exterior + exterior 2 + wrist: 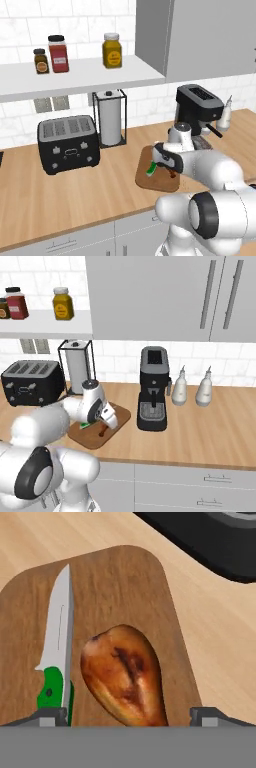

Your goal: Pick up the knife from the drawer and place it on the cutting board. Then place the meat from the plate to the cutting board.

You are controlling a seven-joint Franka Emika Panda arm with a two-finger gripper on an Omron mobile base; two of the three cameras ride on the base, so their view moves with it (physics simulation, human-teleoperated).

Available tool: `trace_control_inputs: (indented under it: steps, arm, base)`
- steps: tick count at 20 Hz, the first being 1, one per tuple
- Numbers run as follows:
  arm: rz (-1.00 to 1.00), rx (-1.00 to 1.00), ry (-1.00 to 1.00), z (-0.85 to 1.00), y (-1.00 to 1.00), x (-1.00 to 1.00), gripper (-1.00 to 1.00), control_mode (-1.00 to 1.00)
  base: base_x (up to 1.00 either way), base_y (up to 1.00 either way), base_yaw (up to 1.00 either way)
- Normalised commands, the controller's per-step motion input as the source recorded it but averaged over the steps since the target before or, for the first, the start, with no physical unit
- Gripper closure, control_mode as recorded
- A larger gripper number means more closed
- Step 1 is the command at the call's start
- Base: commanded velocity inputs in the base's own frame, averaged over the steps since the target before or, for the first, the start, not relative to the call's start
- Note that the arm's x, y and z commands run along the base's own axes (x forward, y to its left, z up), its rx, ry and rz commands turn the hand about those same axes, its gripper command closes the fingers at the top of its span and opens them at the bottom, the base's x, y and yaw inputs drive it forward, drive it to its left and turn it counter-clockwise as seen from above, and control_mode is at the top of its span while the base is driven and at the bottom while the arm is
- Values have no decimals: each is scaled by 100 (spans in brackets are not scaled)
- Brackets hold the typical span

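The knife (57, 637), with its green handle and silver blade, lies flat on the brown cutting board (125, 577). Beside it on the board lies the browned piece of meat (125, 677). My gripper (130, 716) hangs just above the meat, open, its tips well apart on either side and not touching it. In the left base view the gripper (165, 169) is over the cutting board (155, 183), with the knife's green handle (150, 170) just left of it. From the right base view the gripper (103, 427) covers most of the meat on the board (92, 439). Drawers are in view below the countertop.
A black coffee machine (153, 388) stands right beside the board, with two white bottles (180, 387) further right. A paper towel holder (110, 117) and a black toaster (68, 142) stand to the left. A shelf with jars (112, 50) hangs above.
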Motion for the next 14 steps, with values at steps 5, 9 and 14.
trace_control_inputs:
  steps: [5,9,14]
  arm:
    - [1,0,-17,53,0,-46,-100,-100]
    - [2,0,-22,62,0,-43,-100,-100]
    - [1,0,-18,47,-15,-59,-100,-100]
  base:
    - [0,0,0]
    - [0,0,0]
    - [0,0,0]
